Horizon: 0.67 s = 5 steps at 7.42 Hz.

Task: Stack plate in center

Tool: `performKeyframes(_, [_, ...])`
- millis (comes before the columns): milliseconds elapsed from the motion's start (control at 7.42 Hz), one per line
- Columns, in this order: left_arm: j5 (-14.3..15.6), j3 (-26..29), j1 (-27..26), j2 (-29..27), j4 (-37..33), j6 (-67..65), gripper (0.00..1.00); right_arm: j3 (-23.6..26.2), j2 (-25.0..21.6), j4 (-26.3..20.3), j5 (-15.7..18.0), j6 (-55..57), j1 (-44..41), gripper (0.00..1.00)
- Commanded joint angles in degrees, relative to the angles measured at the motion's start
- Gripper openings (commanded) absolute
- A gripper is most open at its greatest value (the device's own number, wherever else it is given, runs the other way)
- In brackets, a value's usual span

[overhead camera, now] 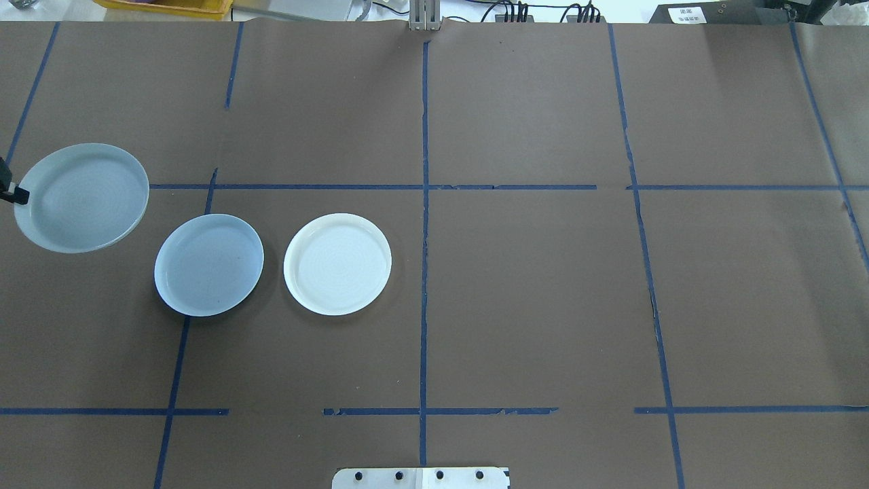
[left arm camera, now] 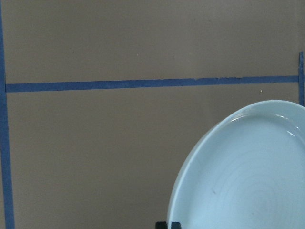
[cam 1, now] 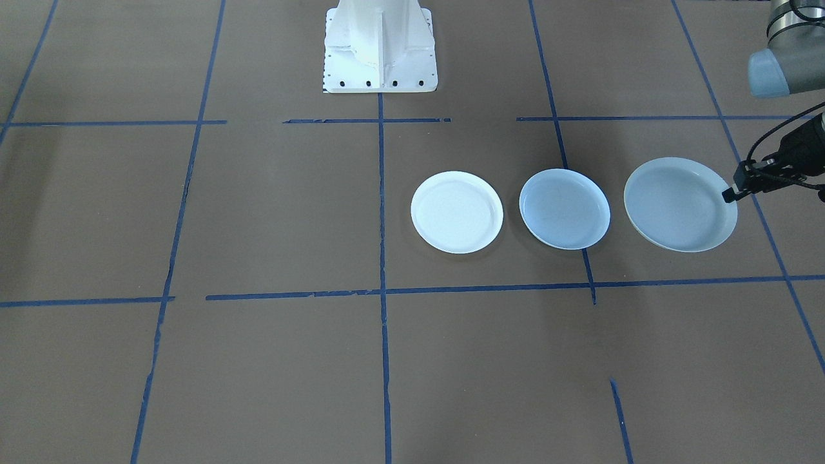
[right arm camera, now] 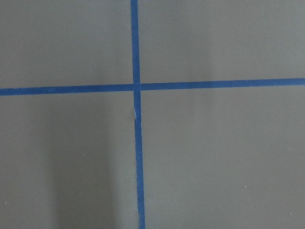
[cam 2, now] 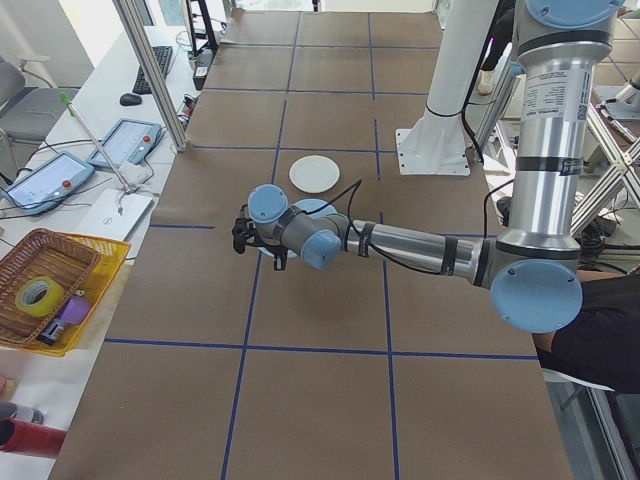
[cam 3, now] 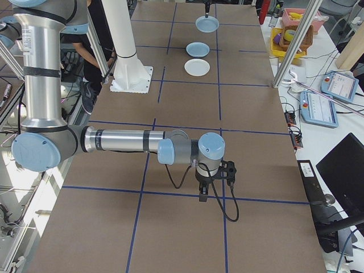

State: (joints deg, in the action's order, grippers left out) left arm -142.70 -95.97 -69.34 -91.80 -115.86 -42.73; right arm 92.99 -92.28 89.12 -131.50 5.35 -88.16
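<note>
Item 1: rippled plate (cam 1: 680, 205). You had the left end effector (cam 1: 733, 192) clamped on its outer rim, at the edge farthest from the pale-blue plate (cam 1: 564, 209). In the overhead view the rippled plate appeared larger than the other two and overlapped a tape line (overhead camera: 285, 187), which suggests it was lifted off the tabletop (cam 1: 271, 212), though you cannot confirm that from the wrist view.

Item 2: pale-blue plate, smooth and glossy. It lay flat on the tabletop, middle of the row, with nothing stacked on it.

Item 3: white plate (cam 1: 457, 211). It lay flat just beside the pale-blue plate, on the side away from the rippled plate, not touching it.

Item 4: right end effector (cam 3: 203, 193). It pointed down over bare brown paper well apart from the pale-blue plate, seen only from the side, so you cannot tell whether it was open or closed.

Item 5: robot base (cam 1: 380, 48), standing behind the white plate.
</note>
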Motion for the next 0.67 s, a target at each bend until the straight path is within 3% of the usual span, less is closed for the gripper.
performKeyframes(0, [4.24,1.73,9.62,-0.23,-14.75,-18.35,0.00,0.00,0.00,0.00,-0.08,0.01,0.00,1.00])
performKeyframes(270, [7.86,5.16,16.23,-0.14,-26.57,-29.82,0.00,0.00,0.00,0.00,-0.08,0.01,0.00,1.00])
performKeyframes(539, [8.93,5.88,18.45,-0.14,-28.02,-31.36,0.00,0.00,0.00,0.00,0.01,0.01,-0.09,1.00])
